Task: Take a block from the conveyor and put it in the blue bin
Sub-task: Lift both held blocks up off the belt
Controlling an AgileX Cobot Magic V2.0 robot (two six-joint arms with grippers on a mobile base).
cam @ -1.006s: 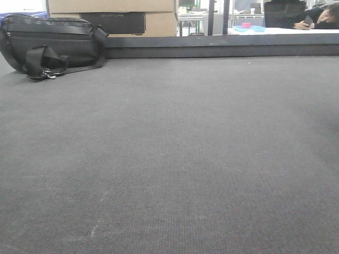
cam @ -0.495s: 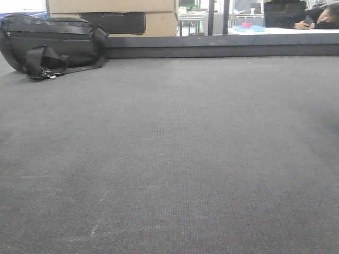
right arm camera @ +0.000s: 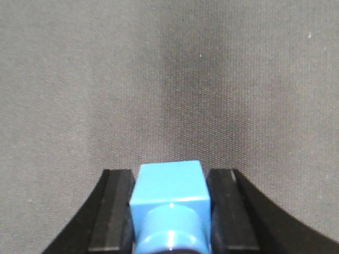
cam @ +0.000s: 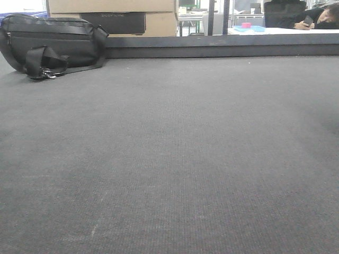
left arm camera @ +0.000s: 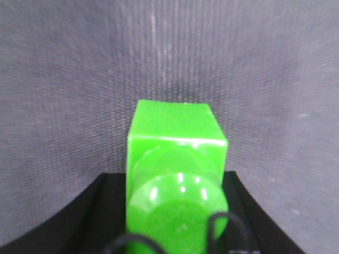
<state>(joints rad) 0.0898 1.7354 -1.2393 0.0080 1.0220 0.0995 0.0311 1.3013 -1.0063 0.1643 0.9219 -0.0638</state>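
Two blocks are in hand, so I judge the grabbing step as done and the carrying step as the one in front of me. The left gripper [left arm camera: 169, 179] is clenched on the green block [left arm camera: 175, 132], whose square end points to 12 o'clock in the left wrist view. The right gripper [right arm camera: 170, 172] grasps the blue block [right arm camera: 168, 186], with a dark pad pressed on each side of it. Both blocks hang over the conveyor [cam: 175, 159], and I see only bare grey weave under them. The blue bin is in none of my views, so the next move calls first for finding it. After that each arm should travel without loosening its hold. In the front view the belt lies open from 6 o'clock almost to the top, which gives wide room for sideways travel. The limit is the dark edge rail [cam: 222, 50] across 12 o'clock. A black bag [cam: 50, 45] sits at 10 o'clock against that rail, with cardboard boxes [cam: 159, 21] behind it, so I would keep the left arm away from that corner. Neither arm appears in the front view, so I cannot judge their height above the belt.
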